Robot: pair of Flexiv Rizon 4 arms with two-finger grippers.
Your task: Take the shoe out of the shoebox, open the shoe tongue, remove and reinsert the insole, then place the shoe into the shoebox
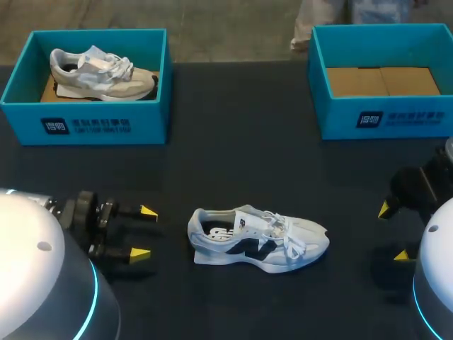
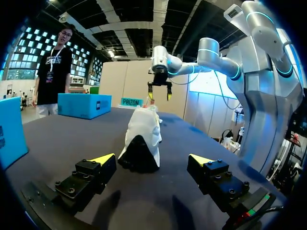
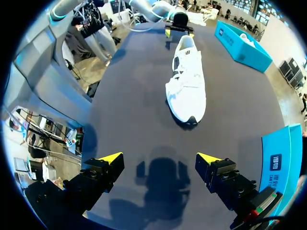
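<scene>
Shoe (image 1: 258, 241) is out on the table (image 1: 233, 156), front middle, upright on its sole. Heel points at my left arm, toe at my right. Laces are loose over the tongue.

Left gripper (image 1: 145, 231): fingers apart, holding nothing, level with the heel and near it, not touching. In the left wrist view the heel sits ahead, between the two tips.

Right gripper (image 1: 393, 232): fingers apart, holding nothing, off the toe end with bare table between. In the right wrist view the toe is ahead.

Left box (image 1: 85, 124), back left, holds a second shoe (image 1: 102, 73), pale. Right box (image 1: 382, 117), back right, shows its brown cardboard floor.
</scene>
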